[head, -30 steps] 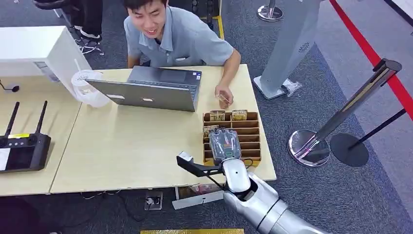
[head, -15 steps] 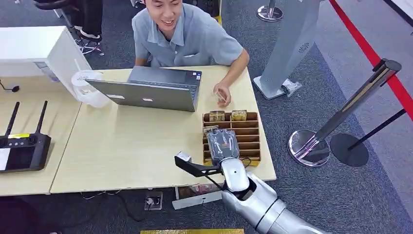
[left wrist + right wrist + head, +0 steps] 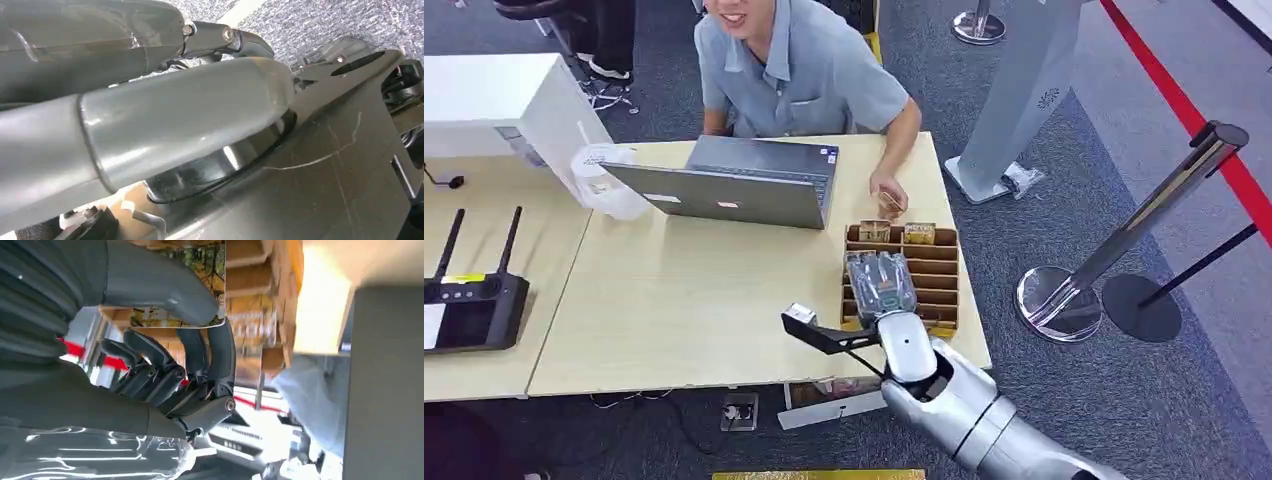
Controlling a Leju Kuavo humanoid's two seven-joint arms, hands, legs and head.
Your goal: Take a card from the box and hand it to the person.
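Head view: right robot hand (image 3: 881, 283) farther up the box (image 3: 932, 268), card (image 3: 192, 270) pinched

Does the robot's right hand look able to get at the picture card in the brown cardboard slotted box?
Probably yes. The right hand is right above the brown cardboard slotted box, and the right wrist view shows its thumb and fingers pinching the picture card. Nothing stands in the way.
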